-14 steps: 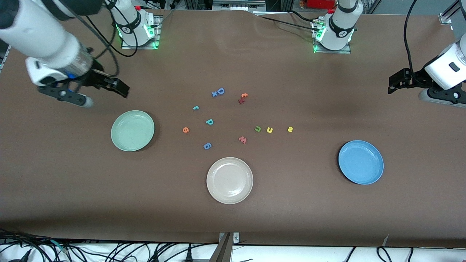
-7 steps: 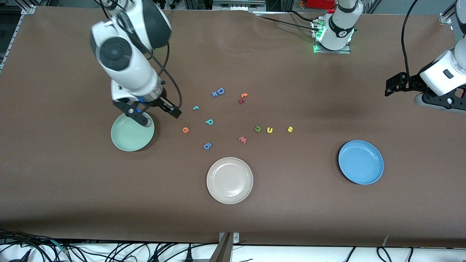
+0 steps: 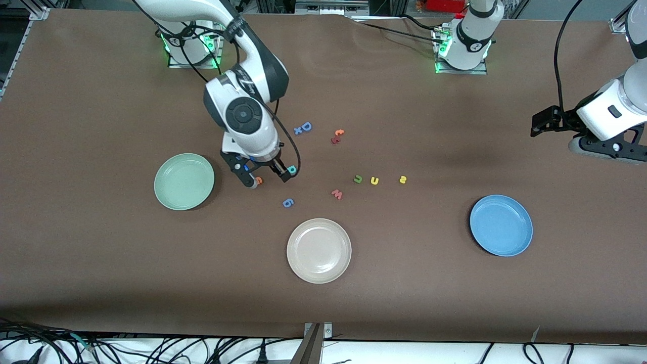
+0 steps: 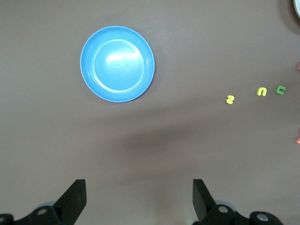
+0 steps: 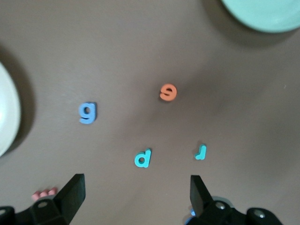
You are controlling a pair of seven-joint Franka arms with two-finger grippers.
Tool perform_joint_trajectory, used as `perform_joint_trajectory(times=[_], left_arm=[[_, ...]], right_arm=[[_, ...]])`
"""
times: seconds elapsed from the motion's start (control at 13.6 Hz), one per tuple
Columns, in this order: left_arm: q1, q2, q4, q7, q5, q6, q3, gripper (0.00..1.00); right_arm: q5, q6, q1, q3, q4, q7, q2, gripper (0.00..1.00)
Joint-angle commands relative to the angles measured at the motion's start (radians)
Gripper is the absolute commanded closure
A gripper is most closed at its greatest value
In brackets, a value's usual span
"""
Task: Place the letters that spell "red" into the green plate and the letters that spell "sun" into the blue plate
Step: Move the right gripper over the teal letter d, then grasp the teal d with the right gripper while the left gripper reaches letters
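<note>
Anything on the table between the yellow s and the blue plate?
No. In the left wrist view the brown table between the yellow s and the blue plate is bare; the front view shows the same.

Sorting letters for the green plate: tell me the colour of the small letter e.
Orange; the letter e shows best in the right wrist view.

White arms [image 3: 242, 76], black claws, seemingly black cables.
</note>
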Motion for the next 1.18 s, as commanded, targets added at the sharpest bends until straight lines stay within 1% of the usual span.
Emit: perform_joint_trajectory(times=[0.0,0.29,0.44,0.51,0.74,0.88,0.96,1.1], left_arm=[[-0.006,0.007,0.012,0.02,-0.022,-0.045,-0.005,0.0],[-0.009,0.006,-0.002,0.007,-0.022,-0.047,-0.045,0.0],[-0.009,0.006,-0.027,-0.01,-0.022,-0.039,-0.069,0.0],[-0.01,0.007,-0.04,-0.03,-0.031,-0.026,-0.081,0.0],[-0.01,0.01,-0.094,-0.154,-0.044,0.066,-0.16,0.0],[-0.01,0.012,-0.143,-0.175,-0.045,0.157,-0.184,0.0],[-0.012,0.021,-0.155,-0.176,-0.045,0.192,-0.186,0.0],[-0.018,0.053,-0.16,-0.178,-0.045,0.249,-0.2,0.0]], right_arm=[[0.006,0.083,0.021,-0.01,-0.081,0.05,0.001,0.01],[0.006,0.314,0.032,-0.012,-0.21,0.084,0.007,0.01],[0.006,0.414,0.032,-0.012,-0.264,0.087,0.012,0.01],[0.007,0.439,0.034,-0.01,-0.273,0.088,0.018,0.01],[0.007,0.488,0.058,-0.01,-0.273,0.15,0.058,0.01],[0.007,0.502,0.072,-0.01,-0.273,0.183,0.073,0.02],[0.007,0.514,0.075,-0.01,-0.272,0.19,0.081,0.02],[0.009,0.528,0.077,-0.01,-0.272,0.19,0.09,0.14]])
